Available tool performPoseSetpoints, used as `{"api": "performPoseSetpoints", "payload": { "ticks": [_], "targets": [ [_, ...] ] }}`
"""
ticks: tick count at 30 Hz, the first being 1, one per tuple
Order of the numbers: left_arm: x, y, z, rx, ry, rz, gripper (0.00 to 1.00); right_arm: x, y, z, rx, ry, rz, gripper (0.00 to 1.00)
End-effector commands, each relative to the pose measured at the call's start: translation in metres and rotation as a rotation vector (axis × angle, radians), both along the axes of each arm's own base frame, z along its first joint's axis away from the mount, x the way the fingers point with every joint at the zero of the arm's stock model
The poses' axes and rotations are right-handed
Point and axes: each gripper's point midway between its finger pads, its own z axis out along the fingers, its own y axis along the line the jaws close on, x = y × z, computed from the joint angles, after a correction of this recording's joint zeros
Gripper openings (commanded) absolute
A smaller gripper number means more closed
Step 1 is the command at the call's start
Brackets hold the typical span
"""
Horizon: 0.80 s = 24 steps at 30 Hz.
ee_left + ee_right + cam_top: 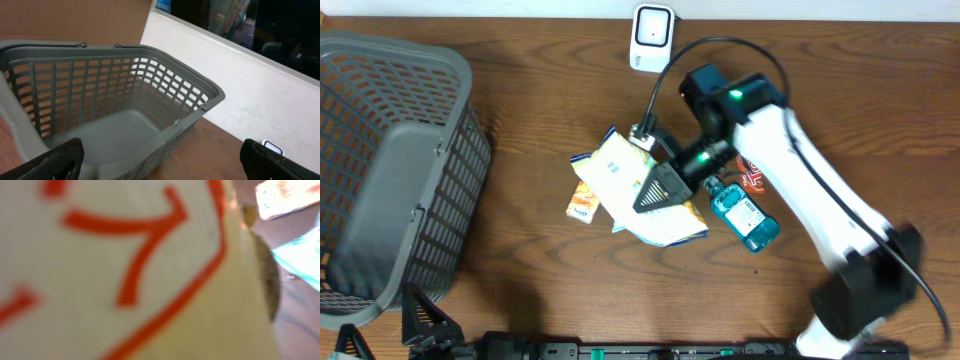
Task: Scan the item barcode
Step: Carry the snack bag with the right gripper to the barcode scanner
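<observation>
Over on the left the grey basket [460, 180] sits on the table [540, 90]. The left end effector [160, 159] hangs just in front of it, fingers spread wide with nothing between them. In the middle of the table lies a heap of groceries. A small orange carton [582, 207] is at its left edge, and above the heap is the pale packet [615, 165] with orange print, which looks to be the item for scanning. The white scanner [651, 35] stands at the back edge, a little behind and right of the heap. The right end effector [660, 188] holds the packet up by its right side, pinched nearly shut on it as far as I can tell; its own camera shows only blurred print pressed close. A blue bottle [745, 215] lies just to the right. To do this well, I'd say keep the packet clear of its neighbours and find the barcode, which I can't see from here. Then turn that face flat toward the scanner.
</observation>
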Motion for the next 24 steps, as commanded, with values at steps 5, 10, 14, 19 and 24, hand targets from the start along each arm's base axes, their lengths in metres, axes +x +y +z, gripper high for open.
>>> {"api": "performPoseSetpoints", "payload": {
  "ticks": [5,10,14,19,24],
  "targets": [
    [0.000,0.002,-0.001,0.022,0.012,0.009,1.00,0.034,-0.067,0.028,-0.545,-0.565,-0.417,0.02],
    [0.000,0.002,-0.001,0.022,0.012,0.009,1.00,0.070,-0.082,0.043,-0.725,-0.863,-0.604,0.01],
    [0.000,0.002,-0.001,0.022,0.012,0.009,1.00,0.091,-0.086,0.026,-0.825,-0.941,-0.626,0.02],
    [0.000,0.002,-0.001,0.022,0.012,0.008,1.00,0.138,-0.095,0.006,-0.933,-1.023,-0.721,0.02],
    [0.000,0.002,-0.001,0.022,0.012,0.008,1.00,0.206,-0.086,-0.011,-0.916,-1.145,-0.727,0.01]
  ]
}}
